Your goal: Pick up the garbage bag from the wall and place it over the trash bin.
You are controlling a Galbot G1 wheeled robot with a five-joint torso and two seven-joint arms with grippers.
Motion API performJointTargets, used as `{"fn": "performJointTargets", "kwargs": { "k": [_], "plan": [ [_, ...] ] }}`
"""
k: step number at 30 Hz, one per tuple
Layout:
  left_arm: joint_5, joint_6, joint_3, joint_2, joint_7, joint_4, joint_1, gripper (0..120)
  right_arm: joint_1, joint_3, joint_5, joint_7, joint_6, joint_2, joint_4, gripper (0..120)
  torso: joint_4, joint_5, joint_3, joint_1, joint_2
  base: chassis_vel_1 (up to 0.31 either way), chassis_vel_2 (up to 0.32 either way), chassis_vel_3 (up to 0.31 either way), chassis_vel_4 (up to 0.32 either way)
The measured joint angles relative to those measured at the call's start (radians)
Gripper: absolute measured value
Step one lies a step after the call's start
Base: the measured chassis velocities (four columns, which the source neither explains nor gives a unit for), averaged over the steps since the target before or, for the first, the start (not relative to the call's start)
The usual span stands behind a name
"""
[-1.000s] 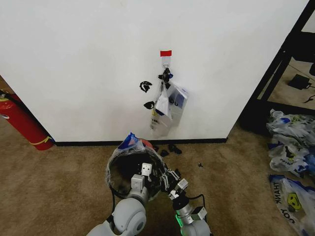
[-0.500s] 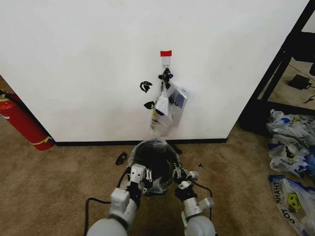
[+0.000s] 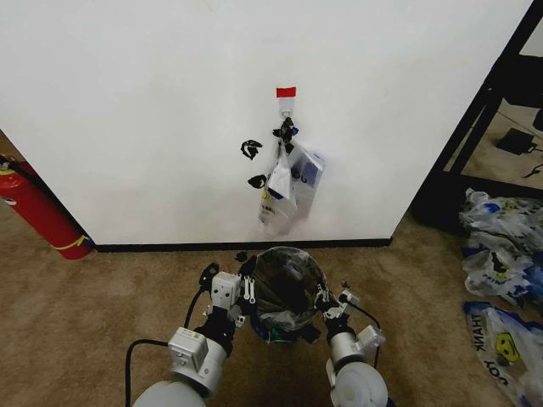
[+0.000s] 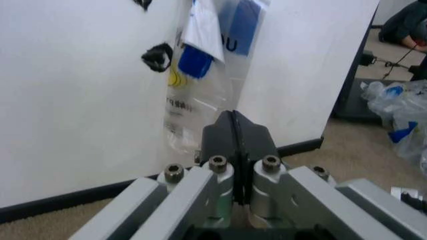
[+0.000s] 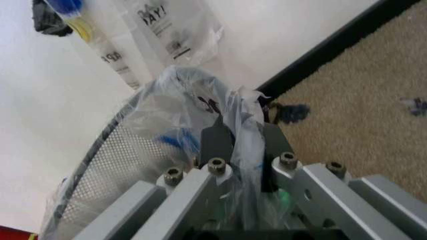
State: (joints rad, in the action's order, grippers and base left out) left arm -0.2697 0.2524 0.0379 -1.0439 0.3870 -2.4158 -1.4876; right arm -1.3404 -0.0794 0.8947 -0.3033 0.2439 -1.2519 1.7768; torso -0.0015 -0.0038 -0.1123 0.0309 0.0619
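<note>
Garbage bag (image 3: 287,298) draped the trash bin (image 3: 288,270) at lower centre; right gripper (image 5: 241,145) pinched its film, left gripper (image 4: 235,134) pressed together; seating the rim seemingly remained.

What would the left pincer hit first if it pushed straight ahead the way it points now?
Probably the bunch of clear bags hanging on the wall, then the wall itself; depth is unclear. The left pincer looks shut.

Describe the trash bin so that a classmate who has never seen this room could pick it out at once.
Start at the white wall and look down below the red tape strip to the carpet by the black baseboard. There, between the left gripper and right gripper, stands the trash bin. Unlike the tall red fire extinguisher farther left, it is small, round and dark, draped with the garbage bag.
</note>
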Motion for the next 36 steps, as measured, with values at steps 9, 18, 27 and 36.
{"fn": "performJointTargets", "kwargs": {
  "k": [9,18,27,36],
  "plan": [
    [0.001,-0.004,-0.008,-0.008,0.0,0.011,-0.002,0,-0.01,0.006,-0.023,-0.09,-0.048,0.0,0.033,27,0.0,0.0,0.0,0.0,0.0,0.0,0.0,0.0,0.0],
    [0.001,-0.01,-0.013,-0.012,0.0,0.023,-0.001,0,-0.022,-0.001,-0.012,-0.107,-0.066,0.015,0.06,59,0.0001,0.0,0.0,0.0,0.0,0.0,0.0,0.0,0.0],
    [0.009,-0.012,-0.041,-0.019,0.001,0.043,0.015,0,-0.056,-0.012,-0.02,-0.104,-0.074,0.04,0.08,91,0.0001,0.0,0.0,0.0,0.0,0.0,0.0,0.0,0.0],
    [0.016,-0.018,-0.043,-0.024,0.002,0.061,0.013,0,-0.087,-0.057,-0.008,0.134,-0.059,0.139,0.051,100,0.0,0.0,0.0,0.0,0.0,0.0,0.0,0.0,0.0]
  ]
}}
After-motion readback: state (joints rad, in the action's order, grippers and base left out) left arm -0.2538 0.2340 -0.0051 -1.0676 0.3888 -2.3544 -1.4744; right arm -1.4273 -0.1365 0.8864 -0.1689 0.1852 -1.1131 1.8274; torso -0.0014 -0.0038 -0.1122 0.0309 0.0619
